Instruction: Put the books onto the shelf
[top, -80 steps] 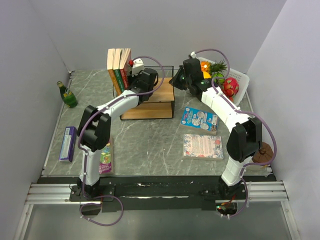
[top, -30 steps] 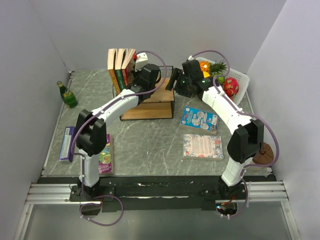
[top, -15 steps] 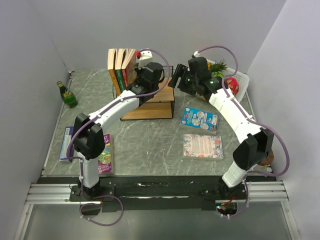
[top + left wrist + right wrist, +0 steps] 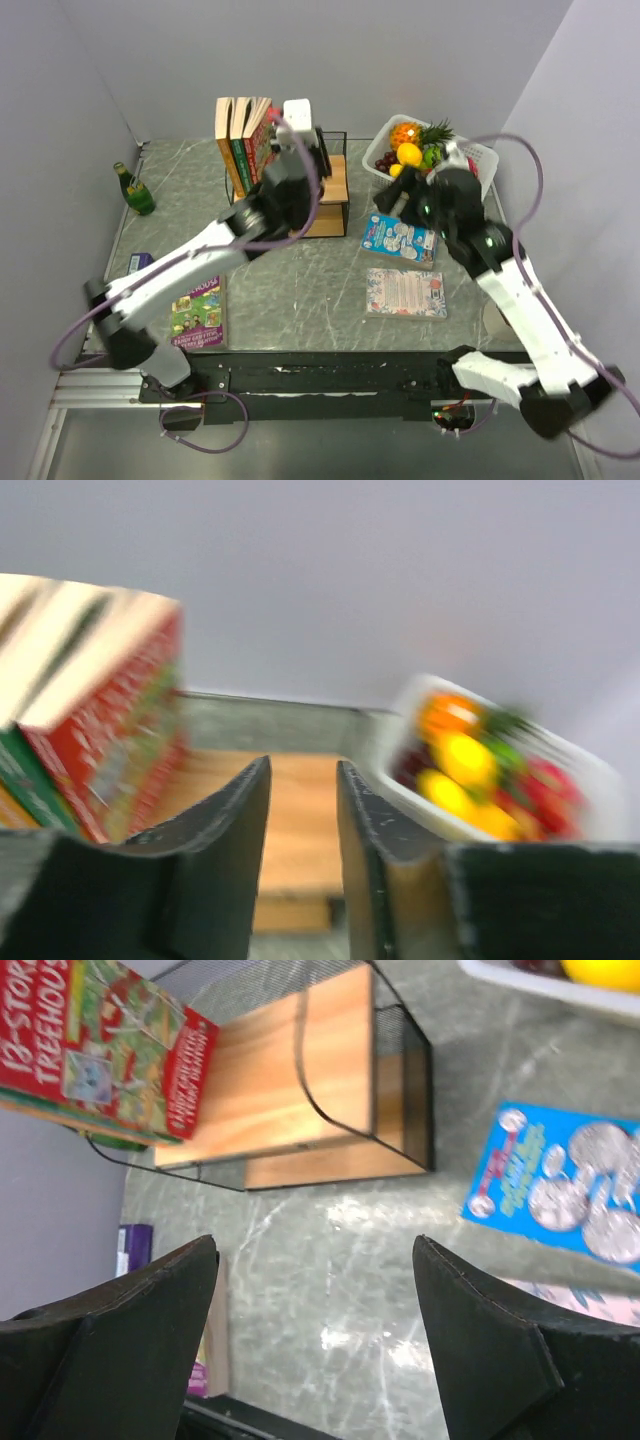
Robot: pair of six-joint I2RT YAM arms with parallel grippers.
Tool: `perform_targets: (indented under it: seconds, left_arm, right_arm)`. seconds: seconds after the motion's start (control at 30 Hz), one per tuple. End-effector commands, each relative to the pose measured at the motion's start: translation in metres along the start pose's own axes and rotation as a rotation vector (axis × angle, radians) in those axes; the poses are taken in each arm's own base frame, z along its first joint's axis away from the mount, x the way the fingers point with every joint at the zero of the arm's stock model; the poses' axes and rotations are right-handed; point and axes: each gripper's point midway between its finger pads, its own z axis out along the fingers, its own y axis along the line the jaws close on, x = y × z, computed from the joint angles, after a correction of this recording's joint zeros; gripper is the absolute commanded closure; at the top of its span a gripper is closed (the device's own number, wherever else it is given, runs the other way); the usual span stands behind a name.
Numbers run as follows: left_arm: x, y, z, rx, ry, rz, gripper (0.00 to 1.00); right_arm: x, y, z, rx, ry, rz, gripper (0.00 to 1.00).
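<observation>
Three books (image 4: 240,135) stand upright at the left end of the wooden shelf (image 4: 334,185), while a blue book (image 4: 398,238), a pink book (image 4: 405,292) and a green book (image 4: 198,312) lie flat on the table (image 4: 300,290)

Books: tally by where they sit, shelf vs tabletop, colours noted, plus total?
Standing on the shelf: 3 (orange-spined book, green-spined book, red book)
Lying flat on the table: 4 (blue book, pink book, green-covered book, purple book, partly hidden)
Total: 7
</observation>
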Motion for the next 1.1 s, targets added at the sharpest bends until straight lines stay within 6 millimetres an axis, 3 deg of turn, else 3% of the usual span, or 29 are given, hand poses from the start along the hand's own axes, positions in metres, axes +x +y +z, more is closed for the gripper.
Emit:
perform_targets:
  seconds: [0.0,0.03,0.07,0.1,0.13,0.17,0.2,0.27,0.3,0.37,0.4,0.5,0.63,0.73,0.9,1.07]
  left_arm:
    - [0.014,-0.044,-0.085,0.381,0.111,-0.113,0.56]
    - [0.032,-0.058,-0.104,0.494,0.163,-0.118,0.55]
    - [0.042,-0.063,-0.115,0.532,0.181,-0.146,0.55]
    - [0.078,-0.065,-0.134,0.571,0.263,-0.16,0.54]
    - [0.094,-0.071,-0.145,0.624,0.303,-0.171,0.54]
    - [0.109,-0.082,-0.161,0.702,0.348,-0.191,0.54]
    - [0.151,-0.08,-0.17,0.699,0.444,-0.191,0.54]
    - [0.189,-0.086,-0.185,0.739,0.551,-0.199,0.54]
    - [0.227,-0.081,-0.189,0.711,0.63,-0.183,0.54]
    - [0.256,-0.078,-0.191,0.693,0.685,-0.173,0.54]
    - [0.28,-0.077,-0.192,0.678,0.735,-0.158,0.54]
    - [0.311,-0.077,-0.191,0.639,0.797,-0.153,0.55]
    - [0.33,-0.068,-0.181,0.541,0.812,-0.169,0.55]
    - [0.337,-0.064,-0.174,0.506,0.826,-0.184,0.55]
    - [0.348,-0.058,-0.174,0.492,0.857,-0.186,0.56]
    - [0.345,-0.057,-0.177,0.51,0.855,-0.193,0.56]
  right_arm:
    - [0.046,-0.049,-0.009,0.101,0.017,0.055,0.14]
    - [0.074,-0.069,-0.003,0.143,0.069,0.062,0.14]
    - [0.086,-0.076,-0.001,0.162,0.092,0.088,0.14]
    - [0.096,-0.085,0.001,0.188,0.112,0.097,0.14]
    - [0.117,-0.1,0.005,0.233,0.155,0.121,0.14]
    - [0.126,-0.106,0.007,0.251,0.177,0.137,0.14]
    - [0.135,-0.113,0.012,0.273,0.2,0.149,0.14]
    - [0.156,-0.129,0.017,0.324,0.248,0.189,0.14]
    - [0.166,-0.141,0.022,0.358,0.279,0.206,0.14]
    - [0.179,-0.156,0.024,0.41,0.316,0.235,0.14]
    - [0.182,-0.167,0.024,0.441,0.317,0.243,0.13]
    - [0.179,-0.192,0.015,0.561,0.294,0.217,0.14]
    - [0.153,-0.228,-0.001,0.75,0.219,0.17,0.13]
    - [0.146,-0.25,-0.007,0.834,0.243,0.181,0.12]
    - [0.152,-0.285,-0.017,0.937,0.279,0.239,0.12]
    - [0.165,-0.299,-0.011,0.928,0.314,0.325,0.13]
